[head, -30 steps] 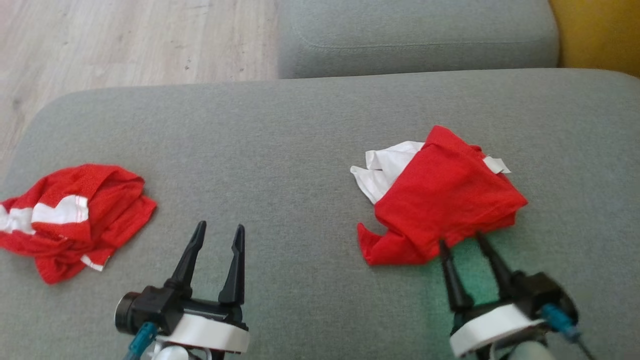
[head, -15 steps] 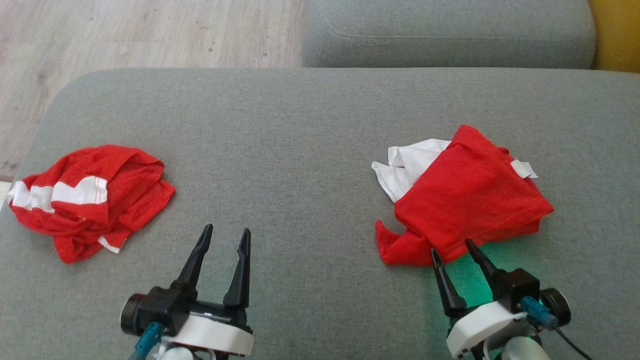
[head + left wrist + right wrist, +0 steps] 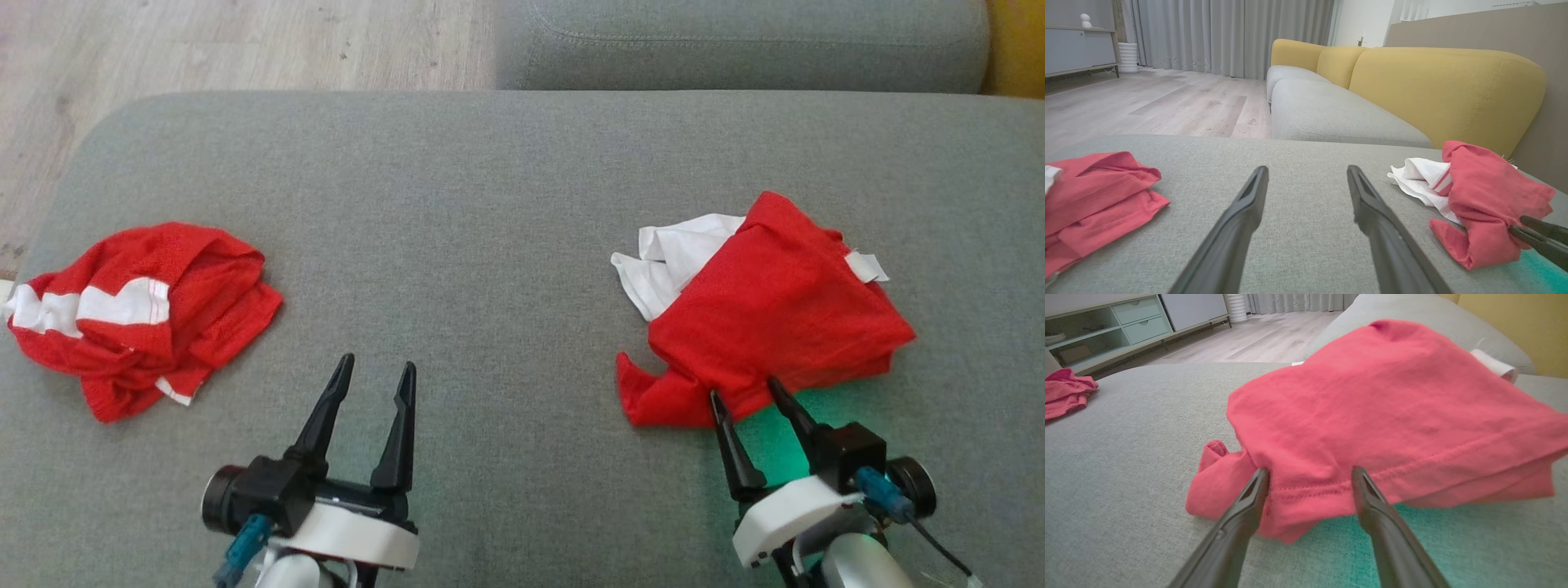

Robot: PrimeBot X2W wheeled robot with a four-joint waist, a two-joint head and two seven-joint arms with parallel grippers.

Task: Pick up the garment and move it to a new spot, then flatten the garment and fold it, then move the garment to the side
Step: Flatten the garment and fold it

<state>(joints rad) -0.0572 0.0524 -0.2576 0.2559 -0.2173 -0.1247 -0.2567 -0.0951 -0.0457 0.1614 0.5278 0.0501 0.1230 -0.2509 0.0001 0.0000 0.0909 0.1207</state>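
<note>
Your right hand (image 3: 743, 389) is spread wide and holds nothing. Its two dark fingers straddle the stitched hem (image 3: 1310, 489) on the near edge of the crumpled red cloth garment (image 3: 775, 318), which has white fabric showing at its far left corner. This looks like the pick-up for the first move, and the grip is not yet made.

Ease the fingers forward and slightly down so the hem sits deep between them, then close on that thick seam and take all the layers under it. Avoid the loose red tail (image 3: 645, 400) just left of the hem, because a grip there would probably let the bundle unroll and drag. Lift straight up until that tail clears the grey fabric sofa cushion (image 3: 490, 204) on which the garment lies, and only then carry it sideways.

Your left hand (image 3: 378, 361) is also fully open and empty, over bare cushion well to the garment's left. Keep it there, ready for flattening. Farther left of the garment lies a second red garment with white stripes (image 3: 139, 318), so put your load down well short of it.
</note>
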